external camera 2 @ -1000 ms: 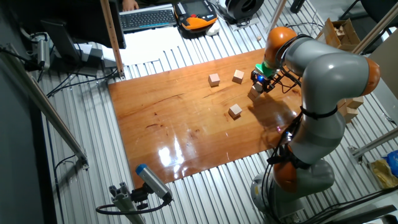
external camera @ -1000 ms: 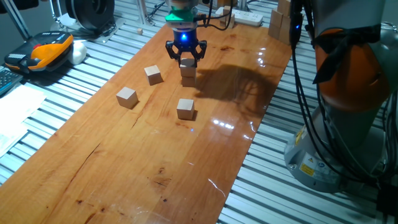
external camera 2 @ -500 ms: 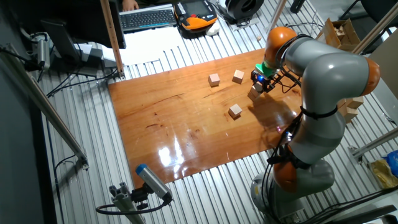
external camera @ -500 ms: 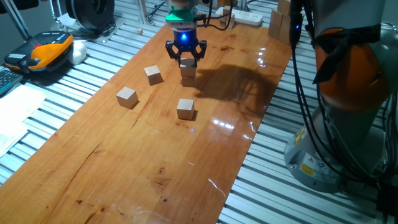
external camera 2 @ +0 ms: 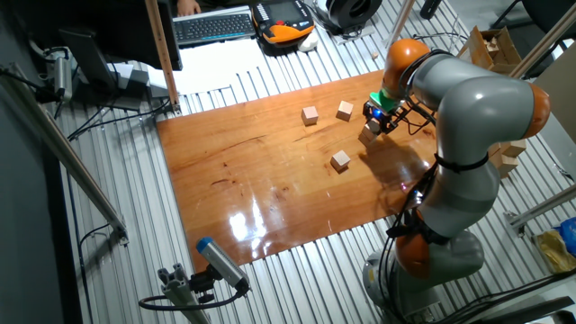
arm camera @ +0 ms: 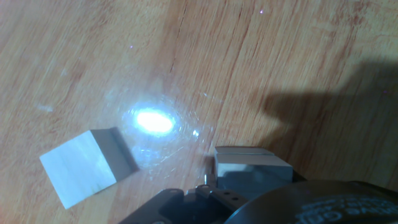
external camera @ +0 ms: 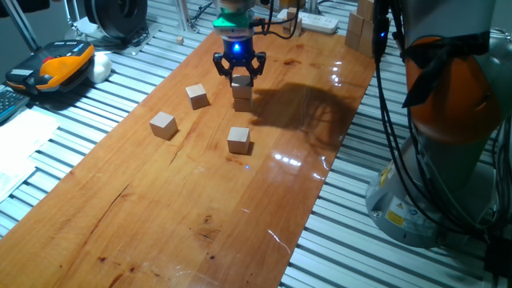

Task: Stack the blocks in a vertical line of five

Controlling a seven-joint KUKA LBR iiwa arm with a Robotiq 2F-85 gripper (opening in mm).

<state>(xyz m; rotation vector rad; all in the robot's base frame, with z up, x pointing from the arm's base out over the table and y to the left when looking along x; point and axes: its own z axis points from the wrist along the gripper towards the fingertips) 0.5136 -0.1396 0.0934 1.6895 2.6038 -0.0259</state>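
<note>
Five small tan wooden cubes are on the wooden table. Two form a stack (external camera: pixel 242 94) (external camera 2: pixel 368 135) at the far end. My gripper (external camera: pixel 238 74) (external camera 2: pixel 379 120) stands upright over it, with its fingers against the sides of the top block (external camera: pixel 241 80), which rests on the lower one. Three loose blocks lie nearby: one (external camera: pixel 197 96) (external camera 2: pixel 345 110), one (external camera: pixel 163 125) (external camera 2: pixel 310 115), and one (external camera: pixel 238 139) (external camera 2: pixel 340 160). In the hand view a block (arm camera: pixel 252 163) sits right at the hand, and a loose block (arm camera: pixel 87 167) lies to the left.
Larger pale wooden blocks (external camera: pixel 362 30) and a white power strip (external camera: pixel 318 22) stand beyond the table's far end. An orange and black device (external camera: pixel 60 66) lies at the left. The arm's base (external camera: pixel 448 120) stands at the right. A keyboard (external camera 2: pixel 214 25) is in the other fixed view.
</note>
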